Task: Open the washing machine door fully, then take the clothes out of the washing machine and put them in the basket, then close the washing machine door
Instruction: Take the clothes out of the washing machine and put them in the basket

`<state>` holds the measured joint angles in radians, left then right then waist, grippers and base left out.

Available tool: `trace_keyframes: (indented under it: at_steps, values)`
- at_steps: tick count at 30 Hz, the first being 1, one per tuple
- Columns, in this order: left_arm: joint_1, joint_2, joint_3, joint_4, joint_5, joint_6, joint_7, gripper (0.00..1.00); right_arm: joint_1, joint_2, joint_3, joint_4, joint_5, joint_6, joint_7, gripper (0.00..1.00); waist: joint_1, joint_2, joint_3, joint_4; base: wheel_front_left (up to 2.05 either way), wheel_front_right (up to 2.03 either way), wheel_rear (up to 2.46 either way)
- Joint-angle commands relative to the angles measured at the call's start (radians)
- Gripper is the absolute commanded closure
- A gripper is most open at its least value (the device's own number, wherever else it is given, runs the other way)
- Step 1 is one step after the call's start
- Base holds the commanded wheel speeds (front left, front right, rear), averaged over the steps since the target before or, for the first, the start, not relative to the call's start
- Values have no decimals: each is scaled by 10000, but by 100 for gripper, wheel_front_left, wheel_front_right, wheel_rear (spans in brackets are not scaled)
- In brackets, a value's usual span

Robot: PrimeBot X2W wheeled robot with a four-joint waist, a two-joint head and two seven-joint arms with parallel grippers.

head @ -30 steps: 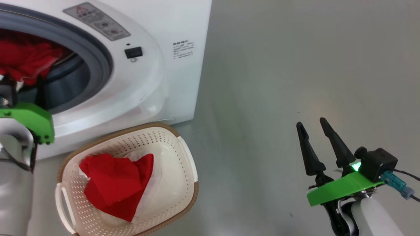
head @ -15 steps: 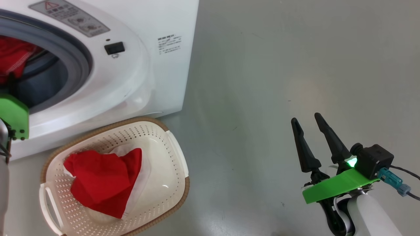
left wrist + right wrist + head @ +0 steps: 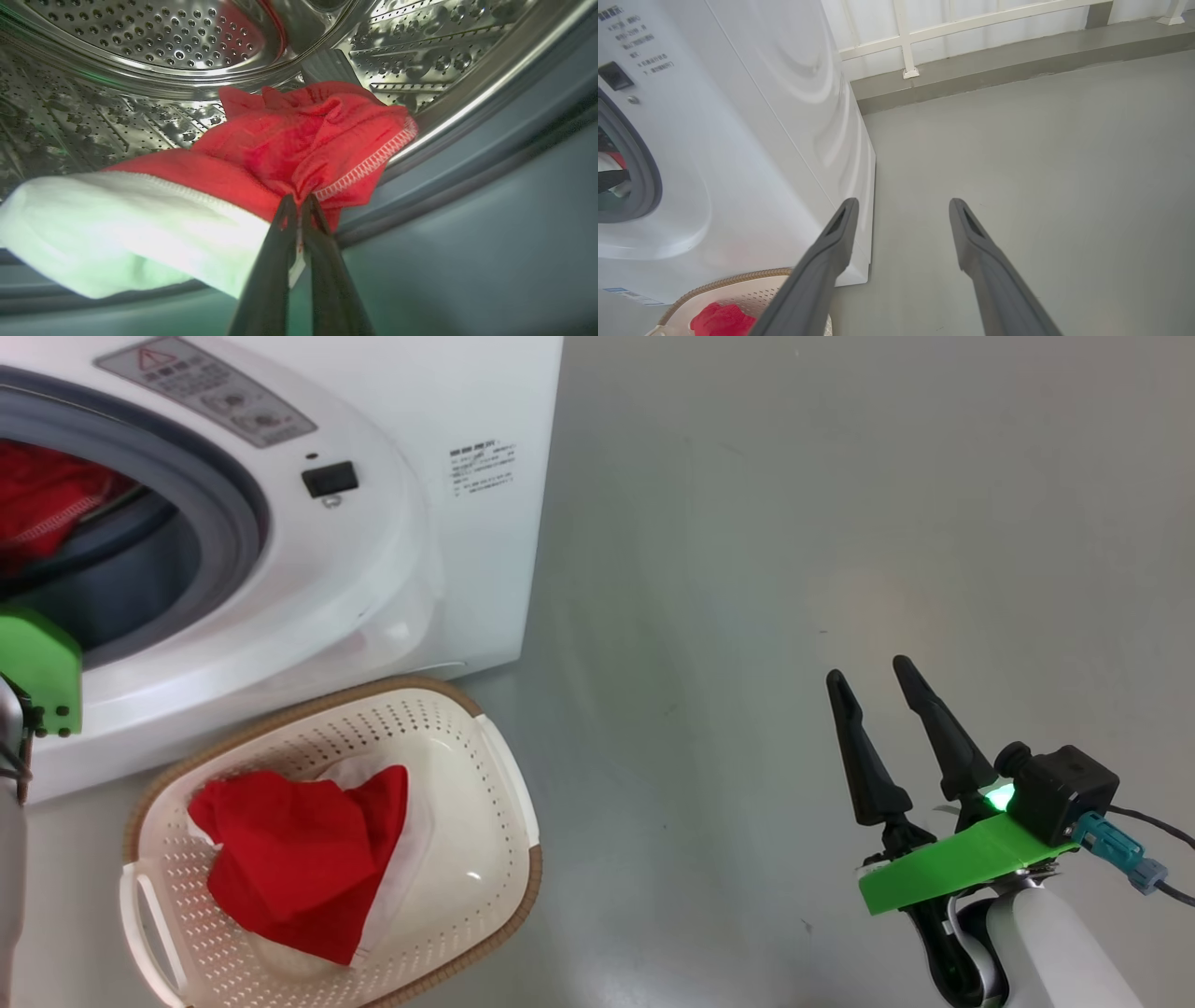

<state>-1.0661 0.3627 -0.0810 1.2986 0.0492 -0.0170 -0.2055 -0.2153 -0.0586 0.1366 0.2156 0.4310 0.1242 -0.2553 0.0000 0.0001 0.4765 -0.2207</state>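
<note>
Left wrist view, perforated steel drum (image 3: 140, 42), crumpled red clothes (image 3: 299, 140) pinched between jaws

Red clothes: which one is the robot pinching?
The red garment inside the drum, with white-stitched hem: the left gripper is shut on it. The other red garment lies in the basket.

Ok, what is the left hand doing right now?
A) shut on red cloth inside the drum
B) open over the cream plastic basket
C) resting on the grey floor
A: the left wrist view shows the left hand pinched shut on the red garment with white stitched trim, inside the perforated steel drum.
</note>
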Motion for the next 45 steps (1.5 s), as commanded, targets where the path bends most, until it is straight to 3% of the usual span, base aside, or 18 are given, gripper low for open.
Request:
trace_keyframes:
  at_steps: [1,8,19,30,45]
  values:
    - [46,480,201,-137,-139,89,-205,100,-123,-23,111,-193,-29,65,-65,0,0,-1,-127,79,0,0,0]
    - [516,39,957,-717,-1173,-87,-548,100,48,-73,65,-113,-33,65,-65,0,0,-1,-638,388,0,0,0]
    - [2640,-804,2210,-4277,-2388,-598,-561,100,399,-248,74,22,13,65,-65,0,0,-1,-1488,1009,0,0,0]
    - [4357,-2216,3835,-6851,-3897,-1112,-562,100,825,-336,-74,68,37,65,-65,0,0,-1,-2106,1530,0,0,0]
    - [6970,-2911,3210,-11322,-5818,-1135,-563,100,1042,-381,-122,59,72,65,-65,0,0,-1,-2355,1805,0,0,0]
